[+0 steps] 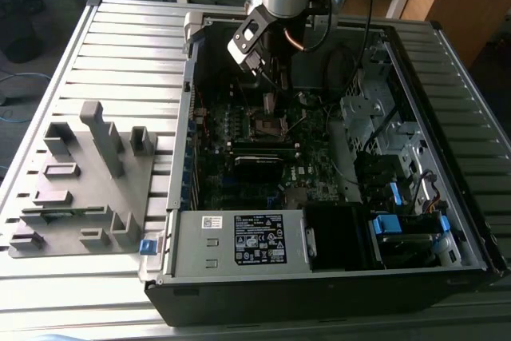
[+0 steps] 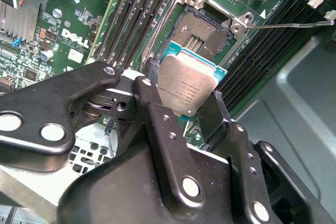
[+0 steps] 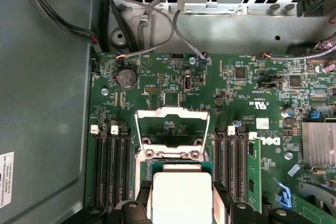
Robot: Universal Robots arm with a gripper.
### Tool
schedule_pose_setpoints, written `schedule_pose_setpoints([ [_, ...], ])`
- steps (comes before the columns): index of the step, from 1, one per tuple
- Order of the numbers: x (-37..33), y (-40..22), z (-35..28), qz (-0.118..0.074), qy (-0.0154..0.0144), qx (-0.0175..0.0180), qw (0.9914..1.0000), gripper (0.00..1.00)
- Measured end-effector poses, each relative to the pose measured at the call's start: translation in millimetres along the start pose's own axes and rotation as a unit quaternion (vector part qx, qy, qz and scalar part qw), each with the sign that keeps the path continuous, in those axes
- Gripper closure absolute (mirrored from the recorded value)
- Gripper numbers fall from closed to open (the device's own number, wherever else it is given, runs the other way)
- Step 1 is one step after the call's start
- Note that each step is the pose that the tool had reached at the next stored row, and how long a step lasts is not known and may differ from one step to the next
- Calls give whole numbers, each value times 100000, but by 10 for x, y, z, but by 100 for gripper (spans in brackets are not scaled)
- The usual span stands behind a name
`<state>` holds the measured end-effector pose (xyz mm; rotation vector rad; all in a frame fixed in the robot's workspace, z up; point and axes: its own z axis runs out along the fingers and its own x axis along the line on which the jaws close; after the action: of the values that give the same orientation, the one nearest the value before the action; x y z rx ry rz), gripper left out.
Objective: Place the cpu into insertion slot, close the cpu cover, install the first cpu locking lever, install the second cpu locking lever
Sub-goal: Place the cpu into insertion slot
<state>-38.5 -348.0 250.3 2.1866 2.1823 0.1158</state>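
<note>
My gripper [image 1: 270,101] hangs inside the open computer case [image 1: 184,197], over the motherboard. It is shut on the cpu [image 2: 186,85], a flat square chip with a dull silver face, pinched by its edges between the two black fingers [image 2: 149,85]. The chip is held tilted just above the insertion slot [image 2: 202,35], whose dark middle lies uncovered. In the first wrist view the cpu [image 3: 181,192] hides most of the slot. The cpu cover [image 3: 172,109], a silvery frame with a cut-out middle, stands swung open beyond the slot. A thin locking lever [image 2: 294,23] sticks out sideways from the socket's corner.
Long black memory slots [image 3: 110,166] flank the socket on both sides. Loose cables [image 3: 157,19] and the case wall [image 3: 47,103] are close by. A finned heat sink [image 3: 317,140] sits on the board. A grey fixture tray [image 1: 80,181] lies at the exterior view's left.
</note>
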Motion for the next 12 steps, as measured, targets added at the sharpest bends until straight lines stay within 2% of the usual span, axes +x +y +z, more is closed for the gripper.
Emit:
schedule_pose_setpoints([
  [7,4,-2,20,-867,90,8,99996,46],
  [12,15,-11,91,-1376,130,21,99990,46],
])
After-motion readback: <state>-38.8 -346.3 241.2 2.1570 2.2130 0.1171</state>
